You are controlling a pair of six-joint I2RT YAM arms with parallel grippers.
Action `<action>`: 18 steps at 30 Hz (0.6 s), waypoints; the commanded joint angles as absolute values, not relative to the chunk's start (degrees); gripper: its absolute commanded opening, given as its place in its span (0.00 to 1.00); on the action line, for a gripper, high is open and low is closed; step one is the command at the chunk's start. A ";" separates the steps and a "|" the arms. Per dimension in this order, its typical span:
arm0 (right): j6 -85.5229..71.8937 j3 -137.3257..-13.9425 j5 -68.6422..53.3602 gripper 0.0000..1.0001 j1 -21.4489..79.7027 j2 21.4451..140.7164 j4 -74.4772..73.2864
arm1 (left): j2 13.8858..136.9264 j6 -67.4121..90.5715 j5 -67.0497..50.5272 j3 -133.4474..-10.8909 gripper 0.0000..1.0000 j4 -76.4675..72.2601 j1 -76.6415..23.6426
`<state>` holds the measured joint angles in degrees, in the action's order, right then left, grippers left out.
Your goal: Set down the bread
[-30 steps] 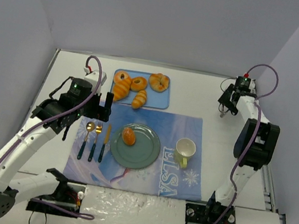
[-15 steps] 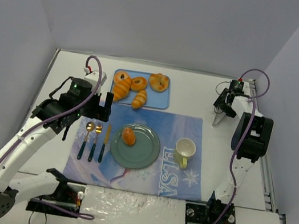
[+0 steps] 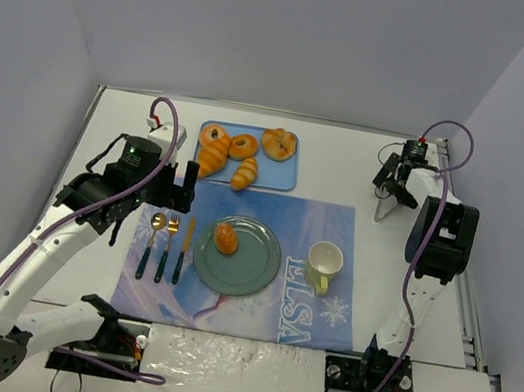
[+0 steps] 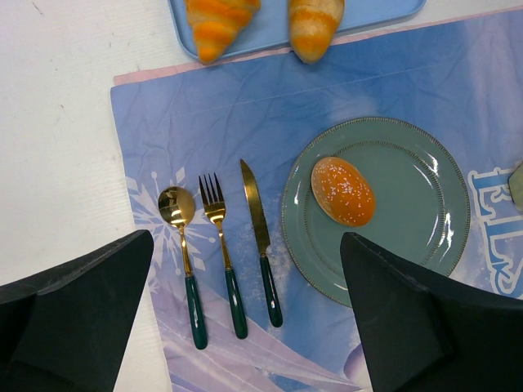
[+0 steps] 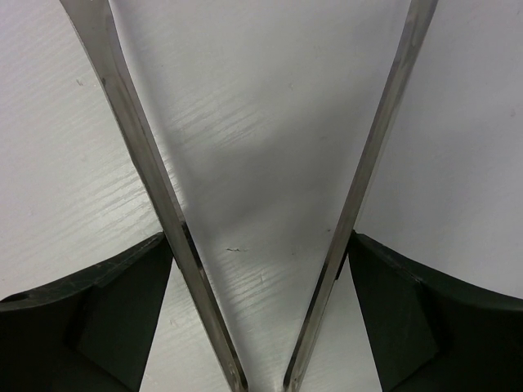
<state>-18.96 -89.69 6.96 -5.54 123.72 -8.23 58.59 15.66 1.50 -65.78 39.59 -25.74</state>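
Left arm reaches up from the near-left base, wrist over the left edge of the placemat (image 3: 324,219). My left gripper (image 3: 185,187) points down, fingers spread wide, nothing between them. Right arm is folded upright at the far right of the table (image 3: 350,156). My right gripper (image 3: 402,177) has its fingers well apart, each pressed on the outside of one arm of the tongs (image 5: 137,155), whose tips splay over bare table. Count: one plate (image 4: 413,216), one cup (image 3: 325,260), one spoon (image 4: 176,206), one fork (image 4: 214,201), one knife (image 4: 252,208), and one blue tray (image 3: 281,174) with five pastries, three round and two long. The bread (image 4: 342,191) lies on the plate's left half, below and right of my left fingers, not touching, and well apart from the tongs.
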 commanded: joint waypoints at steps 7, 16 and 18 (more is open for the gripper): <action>-18.43 -87.67 11.01 0.88 -4.31 112.68 -8.35 | 58.15 16.08 1.73 -66.62 0.97 36.83 -25.20; -18.28 -83.97 10.99 0.89 -2.91 102.68 -8.35 | 58.27 16.08 1.76 -66.60 0.97 36.83 -25.14; -18.36 -83.65 10.99 0.89 -2.45 101.31 -8.27 | 58.26 16.08 1.77 -66.61 0.97 36.83 -25.14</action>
